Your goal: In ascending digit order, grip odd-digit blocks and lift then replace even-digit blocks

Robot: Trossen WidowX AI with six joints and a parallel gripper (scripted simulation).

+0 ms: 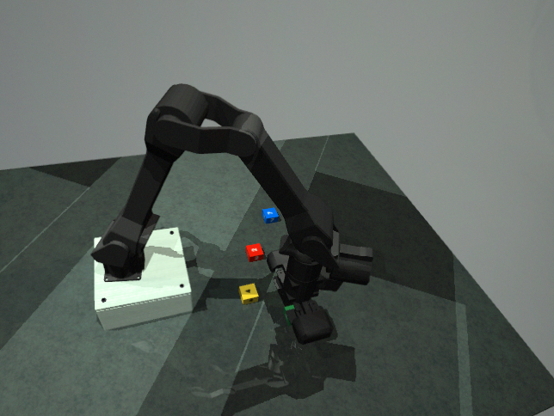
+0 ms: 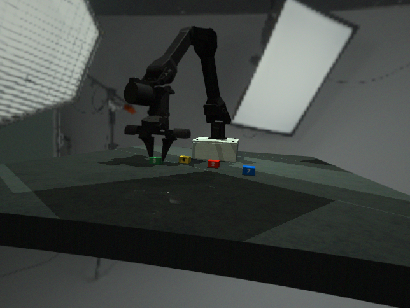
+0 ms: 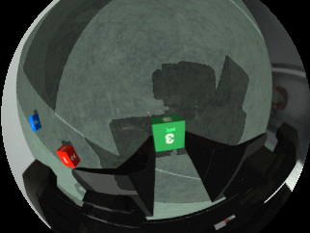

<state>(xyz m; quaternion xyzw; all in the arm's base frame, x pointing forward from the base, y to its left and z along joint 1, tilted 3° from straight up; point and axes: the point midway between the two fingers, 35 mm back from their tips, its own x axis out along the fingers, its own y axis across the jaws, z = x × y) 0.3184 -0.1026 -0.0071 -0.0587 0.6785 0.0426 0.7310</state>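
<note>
Four blocks sit mid-table, well clear of your edges; the gripper [image 2: 158, 155] pinches the green block [image 2: 155, 160], mostly hidden from above by the wrist.

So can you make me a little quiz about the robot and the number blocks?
1. True or false: the tool stands over the green block.
2. Which digit is on the yellow block? A) 4 B) 7 C) 2
3. Fill in: the block farthest from the green one is the ____ block.

Key: 1 true, its fingers flank the green block marked 3. 2 A. 3 blue, marked 7; the red block shows 2.
</note>
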